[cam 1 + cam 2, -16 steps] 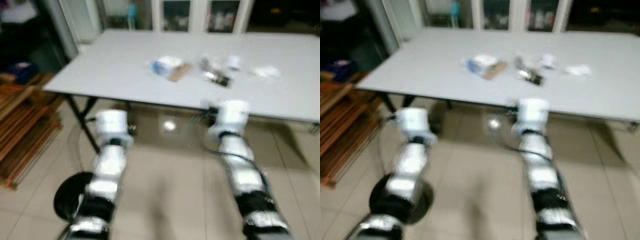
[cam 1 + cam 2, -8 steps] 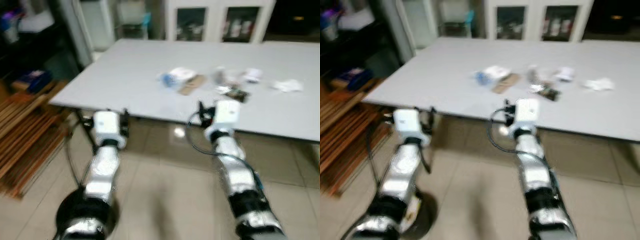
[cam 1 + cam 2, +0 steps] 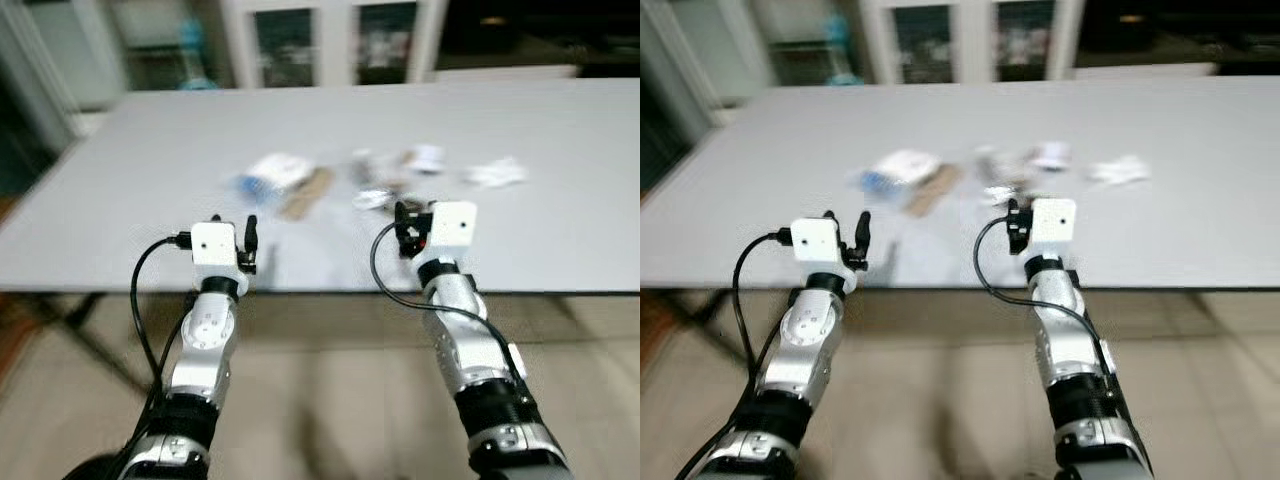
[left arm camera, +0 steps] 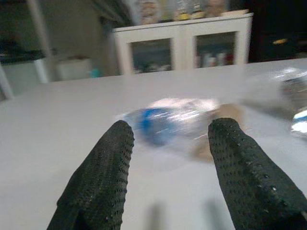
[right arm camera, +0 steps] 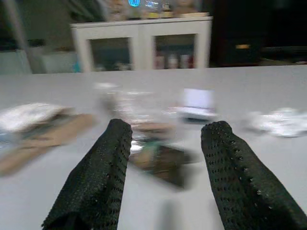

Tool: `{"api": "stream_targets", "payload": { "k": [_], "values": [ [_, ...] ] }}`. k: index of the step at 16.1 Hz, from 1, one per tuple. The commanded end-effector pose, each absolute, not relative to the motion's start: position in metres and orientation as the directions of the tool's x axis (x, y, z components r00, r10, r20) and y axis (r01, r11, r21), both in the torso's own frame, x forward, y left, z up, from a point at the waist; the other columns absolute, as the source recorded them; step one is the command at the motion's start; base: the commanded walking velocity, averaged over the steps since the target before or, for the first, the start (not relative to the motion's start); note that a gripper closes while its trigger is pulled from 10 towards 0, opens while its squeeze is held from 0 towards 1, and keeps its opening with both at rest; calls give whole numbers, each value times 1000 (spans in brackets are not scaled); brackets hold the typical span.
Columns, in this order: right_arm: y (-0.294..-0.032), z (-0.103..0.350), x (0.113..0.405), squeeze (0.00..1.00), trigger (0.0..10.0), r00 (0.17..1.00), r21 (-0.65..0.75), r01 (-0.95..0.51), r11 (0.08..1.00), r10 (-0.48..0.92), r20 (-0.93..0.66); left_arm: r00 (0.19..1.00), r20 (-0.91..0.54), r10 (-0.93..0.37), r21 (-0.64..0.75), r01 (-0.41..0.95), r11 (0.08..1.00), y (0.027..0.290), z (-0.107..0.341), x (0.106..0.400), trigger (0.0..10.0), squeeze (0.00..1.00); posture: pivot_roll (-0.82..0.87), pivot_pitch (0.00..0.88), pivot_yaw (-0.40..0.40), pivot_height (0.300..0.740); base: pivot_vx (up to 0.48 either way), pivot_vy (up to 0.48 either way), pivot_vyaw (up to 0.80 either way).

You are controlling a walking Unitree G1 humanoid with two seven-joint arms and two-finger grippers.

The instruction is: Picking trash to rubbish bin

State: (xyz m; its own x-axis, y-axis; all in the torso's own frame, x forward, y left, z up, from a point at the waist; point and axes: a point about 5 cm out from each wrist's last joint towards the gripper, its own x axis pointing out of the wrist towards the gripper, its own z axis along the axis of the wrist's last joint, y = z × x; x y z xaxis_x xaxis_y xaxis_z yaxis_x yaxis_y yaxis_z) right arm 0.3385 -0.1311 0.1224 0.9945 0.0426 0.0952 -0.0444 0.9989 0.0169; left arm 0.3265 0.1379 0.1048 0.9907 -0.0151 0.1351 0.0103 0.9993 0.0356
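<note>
No trash is collected yet: crumpled wrappers (image 3: 283,178) lie scattered on the long grey table (image 3: 120,190). Left gripper (image 4: 165,158) and right gripper (image 5: 163,153) hover at its near edge, fingers spread, holding nothing.

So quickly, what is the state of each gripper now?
Left gripper: open, holding nothing, facing a blue-and-clear wrapper.
Right gripper: open, holding nothing, facing dark trash.

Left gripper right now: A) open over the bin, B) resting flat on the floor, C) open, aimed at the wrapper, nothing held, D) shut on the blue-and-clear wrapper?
C: the left gripper has its fingers spread, and the blue-and-clear wrapper lies on the table beyond them, untouched.
</note>
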Motion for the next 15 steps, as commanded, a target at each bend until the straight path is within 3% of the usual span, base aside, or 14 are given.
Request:
{"api": "stream_targets", "payload": {
  "k": [1,9,15],
  "values": [
    [-131,127,340,0,10000,993,22,-40,999,37,111,989,148,-27,48,20,999,138,109,328,10000,0,13,0,67,740,469,0,0],
    [-131,128,340,0,10000,993,18,-37,999,35,116,987,156,-31,50,24,998,137,111,328,10000,0,13,0,65,740,467,0,0],
    [-132,129,341,0,10000,992,19,-37,999,34,122,984,173,-47,72,35,997,135,113,328,10000,0,13,0,65,740,0,0,0]
  ]
}}
